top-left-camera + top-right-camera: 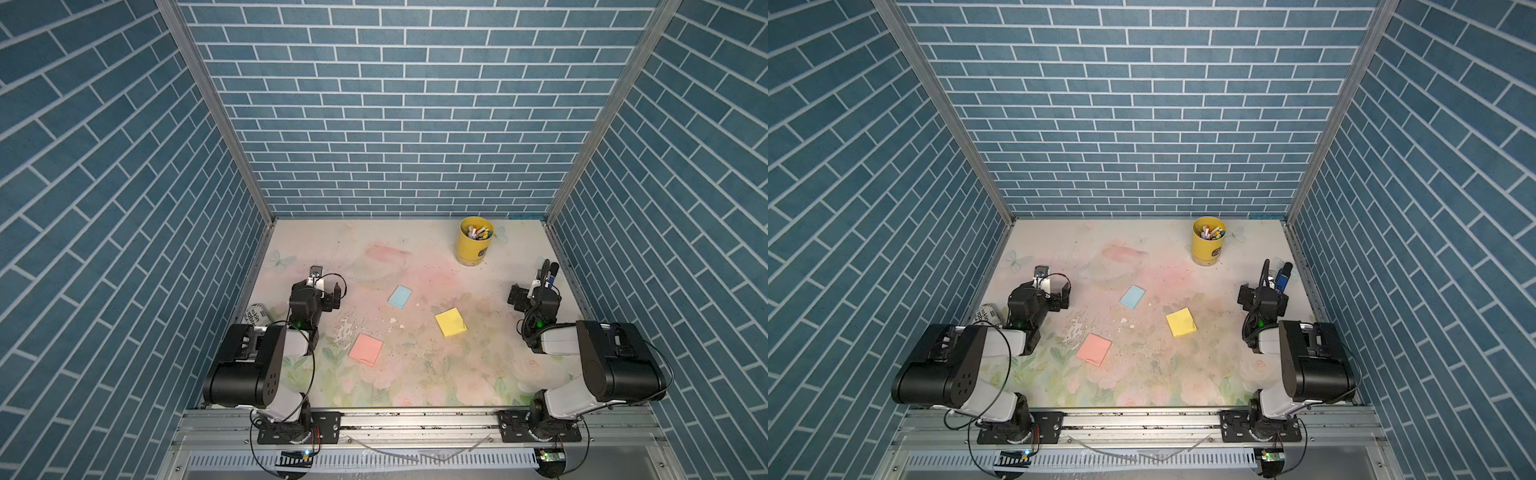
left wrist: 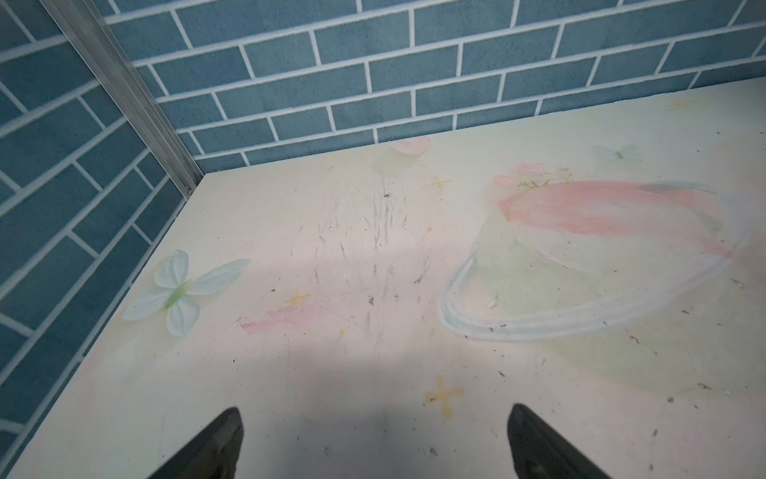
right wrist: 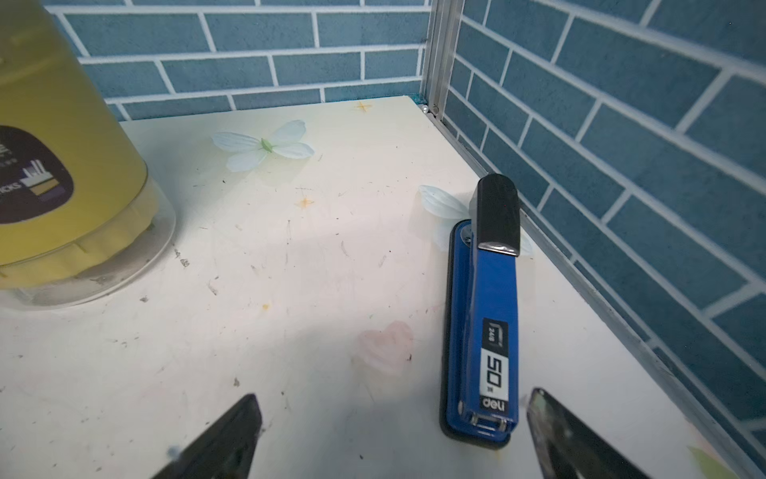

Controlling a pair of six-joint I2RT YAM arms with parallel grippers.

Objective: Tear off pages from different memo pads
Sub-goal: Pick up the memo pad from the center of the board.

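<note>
Three memo pads lie flat on the flowered table (image 1: 415, 382) in both top views: light blue (image 1: 400, 296) (image 1: 1133, 296) at the middle, yellow (image 1: 450, 322) (image 1: 1180, 322) to its right, salmon pink (image 1: 365, 349) (image 1: 1094, 349) nearest the front. The pages cannot be told apart from the pads; no loose sheet shows. My left gripper (image 1: 322, 293) (image 2: 375, 443) hovers left of the pads, open, with bare table between its fingertips. My right gripper (image 1: 535, 291) (image 3: 393, 439) hovers at the right side, open and holding nothing. Neither wrist view shows a pad.
A yellow cup (image 1: 473, 245) (image 3: 62, 145) full of pens stands at the back right. A blue stapler (image 3: 489, 331) (image 1: 552, 276) lies by the right wall, just ahead of my right gripper. A printed roll (image 1: 257, 318) lies behind the left arm. Small white scraps (image 1: 392, 320) dot the table.
</note>
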